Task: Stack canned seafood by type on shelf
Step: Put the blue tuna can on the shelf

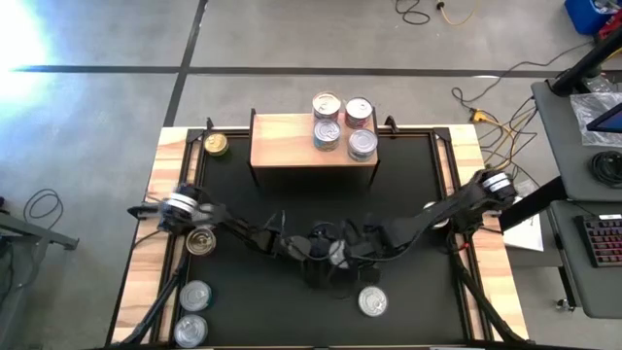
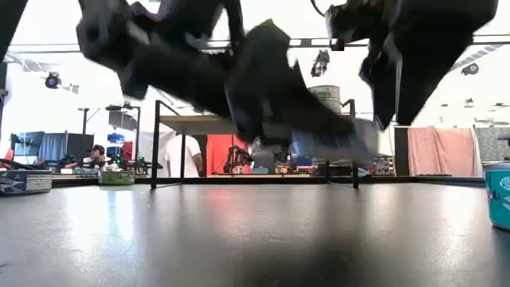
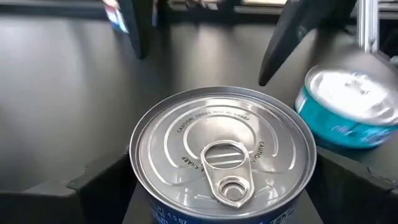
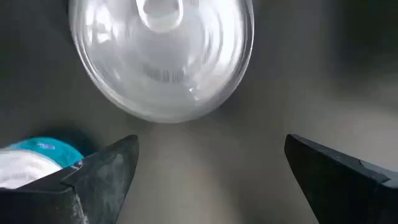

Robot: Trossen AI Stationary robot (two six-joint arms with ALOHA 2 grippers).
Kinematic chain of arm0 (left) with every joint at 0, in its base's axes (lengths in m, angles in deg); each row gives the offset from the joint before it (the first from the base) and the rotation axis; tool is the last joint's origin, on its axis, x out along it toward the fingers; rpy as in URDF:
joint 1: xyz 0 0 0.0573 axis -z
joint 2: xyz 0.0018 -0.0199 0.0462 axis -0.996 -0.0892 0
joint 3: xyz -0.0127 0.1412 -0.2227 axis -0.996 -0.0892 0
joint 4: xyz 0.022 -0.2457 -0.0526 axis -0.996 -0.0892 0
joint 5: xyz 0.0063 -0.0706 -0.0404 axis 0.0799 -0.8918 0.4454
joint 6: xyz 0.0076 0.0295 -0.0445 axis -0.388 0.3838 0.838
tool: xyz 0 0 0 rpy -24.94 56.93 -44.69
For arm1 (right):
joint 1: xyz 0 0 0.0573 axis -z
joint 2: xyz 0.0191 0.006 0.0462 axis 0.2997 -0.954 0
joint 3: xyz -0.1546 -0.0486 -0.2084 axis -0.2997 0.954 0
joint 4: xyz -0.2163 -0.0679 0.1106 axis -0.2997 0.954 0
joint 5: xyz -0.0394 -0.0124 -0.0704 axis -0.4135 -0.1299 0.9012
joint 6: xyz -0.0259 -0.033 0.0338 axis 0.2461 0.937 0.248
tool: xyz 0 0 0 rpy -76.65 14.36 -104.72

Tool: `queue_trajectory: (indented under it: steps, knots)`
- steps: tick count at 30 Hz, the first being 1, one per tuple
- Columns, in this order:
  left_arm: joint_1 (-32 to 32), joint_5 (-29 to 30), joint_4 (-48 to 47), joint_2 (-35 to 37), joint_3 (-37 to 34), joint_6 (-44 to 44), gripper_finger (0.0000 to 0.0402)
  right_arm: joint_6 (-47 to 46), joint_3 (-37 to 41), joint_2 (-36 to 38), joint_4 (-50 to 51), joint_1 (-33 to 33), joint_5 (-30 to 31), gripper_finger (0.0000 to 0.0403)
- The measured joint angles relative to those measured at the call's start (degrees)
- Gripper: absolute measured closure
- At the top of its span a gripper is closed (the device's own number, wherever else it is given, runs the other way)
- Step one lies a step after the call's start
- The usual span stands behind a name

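Note:
A silver-lidded can with a blue side label sits between the fingers of my left gripper, over the middle of the black mat. My right gripper hangs open just above and beside it, pointing down, with nothing between its fingers; the can's lid shows blurred past them. Both grippers meet at the mat's centre. The shelf stands at the mat's far edge with several cans at its right end, at least one stacked on another. My left gripper pinches the can by opposite sides of its round wall between its two fingers. The fingers come nearly level, slanting slightly down, from the table's left. The can stays upright, lid and pull tab up, and the low view shows it blurred above the mat.
A teal-labelled can stands on the mat near the grippers, toward the near edge. One gold-lidded can lies under the left arm, another sits left of the shelf. Two silver cans stand at the near left.

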Motion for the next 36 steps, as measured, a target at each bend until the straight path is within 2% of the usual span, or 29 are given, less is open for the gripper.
queue_trajectory:
  steps: [5, 8, 12, 14, 16, 20, 24, 26, 31, 36]
  knots:
    - [-0.4, 8.0, -12.7, 13.1, -1.6, 2.0, 0.0019, -1.1, -1.0, 9.1, 5.5, 1.9, 2.9, 0.0009]
    - [-1.7, 11.6, -15.7, 19.5, -2.7, 2.7, 0.0019, -1.2, -1.4, 14.5, 4.9, 4.3, 4.1, 0.0009]
    - [-6.5, 14.2, -18.5, 26.7, -3.9, 6.2, 0.0019, 3.5, -2.3, 19.6, 0.5, 7.7, 10.8, 0.0009]
    - [-9.2, 15.3, -21.1, 29.3, -4.2, 7.8, 0.0019, 7.6, -3.2, 20.7, -1.1, 10.0, 13.7, 0.0009]
    - [-11.3, 15.6, -24.2, 32.2, -4.2, 8.2, 0.0019, 11.9, -4.4, 20.7, -2.5, 12.4, 13.9, 0.001]
    - [-13.7, 15.4, -32.9, 37.9, -3.6, 7.7, 0.0019, 15.3, -10.2, 18.2, -3.9, 17.1, 9.5, 0.0029]
    - [-16.9, 15.2, -42.6, 42.3, -3.6, 2.6, 0.0019, 20.4, -16.4, 13.8, -7.4, 20.9, 7.6, 0.0086]
    - [-19.3, 13.1, -45.0, 44.6, -4.0, -0.6, 0.0019, 24.3, -19.1, 10.7, -10.3, 22.9, 7.5, 0.0125]
    - [-26.6, 7.0, -46.9, 47.7, -5.1, -5.4, 0.0019, 27.1, -28.9, 1.0, -15.0, 28.1, 5.7, 0.0234]
    - [-33.5, 5.9, -46.9, 48.0, -6.9, -7.2, 0.0019, 29.6, -40.6, -9.0, -13.9, 32.5, 4.4, 0.0326]
